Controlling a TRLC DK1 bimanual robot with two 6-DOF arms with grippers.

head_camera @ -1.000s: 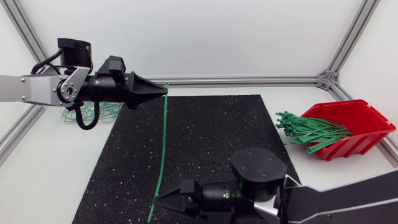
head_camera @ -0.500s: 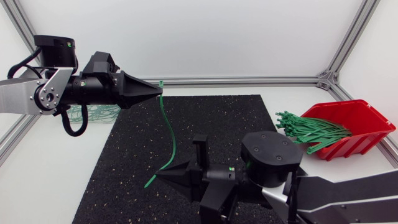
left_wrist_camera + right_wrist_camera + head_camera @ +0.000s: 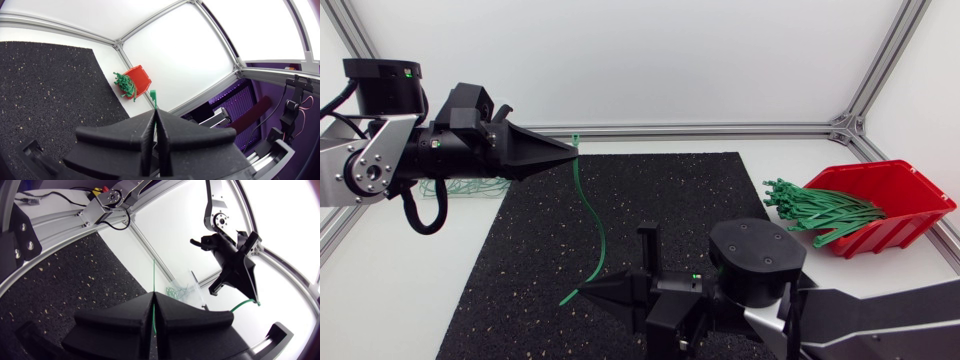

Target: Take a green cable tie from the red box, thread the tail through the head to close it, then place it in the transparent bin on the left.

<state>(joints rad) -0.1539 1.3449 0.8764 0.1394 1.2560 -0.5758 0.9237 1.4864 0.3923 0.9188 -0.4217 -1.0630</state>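
Head view: black mat [image 3: 650,200] mid-table, red box [image 3: 910,185] w/ spare ties [image 3: 815,208] off its right edge, L gripper [image 3: 574,151] & R gripper [image 3: 580,291] both clenched on one green cable tie [image 3: 601,235], L at head end, R nr tail, tie bowed btwn them over mat.

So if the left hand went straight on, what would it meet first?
Probably nothing close: past the green cable tie it grips, the left hand points over the black speckled mat towards the red plastic box; depth is unclear.
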